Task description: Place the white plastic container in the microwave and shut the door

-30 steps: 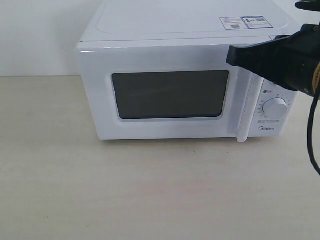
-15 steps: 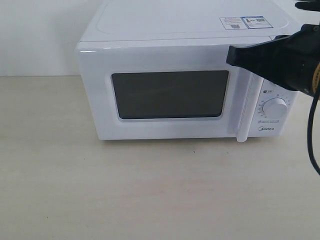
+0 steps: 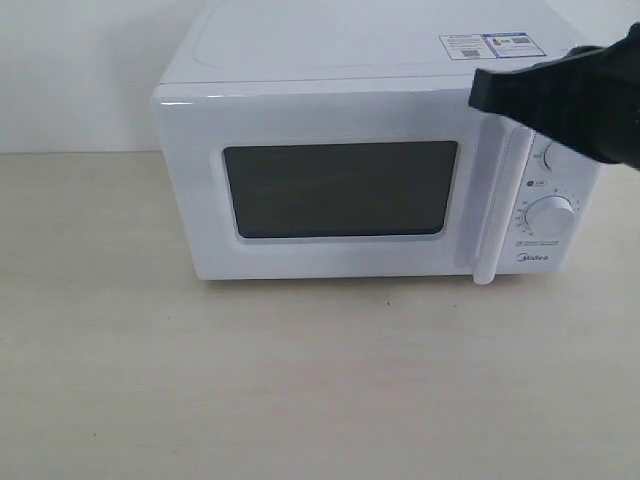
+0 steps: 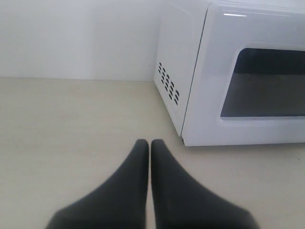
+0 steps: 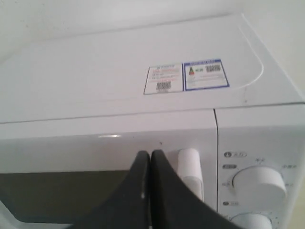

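The white microwave [image 3: 300, 60] stands at the back of the table with its door [image 3: 340, 255] shut flush; the dark window and the vertical bar handle [image 3: 495, 210] face me. My right gripper [image 3: 480, 92] is shut and empty, its tip in front of the door's upper right corner, just beside the top of the handle [image 5: 189, 164]. In the right wrist view the right gripper [image 5: 150, 155] shows both fingers pressed together. My left gripper [image 4: 149, 143] is shut with nothing in it, low over the table left of the microwave [image 4: 190, 95]. The white plastic container is out of view.
The beige table [image 3: 300, 380] stretches in front of and to the left of the microwave. Two round knobs [image 3: 550, 215] sit on the panel right of the handle. A white wall stands behind. Vent slots [image 4: 168, 83] mark the microwave's left side.
My right gripper has drawn back to the right and slightly up, away from the door's upper corner. The door stays shut. The left arm's motion cannot be told.
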Action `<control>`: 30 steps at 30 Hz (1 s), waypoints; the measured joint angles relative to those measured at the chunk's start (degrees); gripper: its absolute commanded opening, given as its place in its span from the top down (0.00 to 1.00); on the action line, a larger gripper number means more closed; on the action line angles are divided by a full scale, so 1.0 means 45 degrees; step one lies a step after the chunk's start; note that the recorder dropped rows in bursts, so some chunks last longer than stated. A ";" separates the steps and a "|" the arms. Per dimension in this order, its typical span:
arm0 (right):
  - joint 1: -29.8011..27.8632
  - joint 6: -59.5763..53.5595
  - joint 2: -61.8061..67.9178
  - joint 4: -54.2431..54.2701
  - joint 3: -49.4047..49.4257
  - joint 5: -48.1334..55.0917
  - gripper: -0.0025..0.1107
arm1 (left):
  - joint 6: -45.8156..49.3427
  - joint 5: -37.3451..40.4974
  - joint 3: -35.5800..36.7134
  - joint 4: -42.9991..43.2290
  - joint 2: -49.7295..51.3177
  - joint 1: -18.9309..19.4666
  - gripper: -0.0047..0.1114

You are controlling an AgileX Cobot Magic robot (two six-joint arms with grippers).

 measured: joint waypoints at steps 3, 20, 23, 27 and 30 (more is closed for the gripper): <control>0.0000 -0.1141 -0.1059 0.0566 0.0028 0.0000 0.98 | 0.0000 0.0000 0.0000 0.0000 0.0000 0.0000 0.93; -0.3764 -0.1637 -1.1635 0.1236 0.4851 -0.1869 0.98 | 0.0000 0.0000 0.0000 0.0000 0.0000 0.0000 0.93; -0.4418 -0.1745 -1.2843 0.1236 0.5570 -0.2873 0.98 | 0.0000 0.0000 0.0000 0.0000 0.0000 0.0000 0.93; -0.4932 -0.1745 -1.3698 0.1236 0.6342 -0.4196 0.98 | 0.0000 0.0000 0.0000 0.0000 0.0000 0.0000 0.93; -0.5043 -0.1745 -1.3697 0.1236 0.6615 -0.4856 0.98 | 0.0000 0.0000 0.0000 0.0000 0.0000 0.0000 0.93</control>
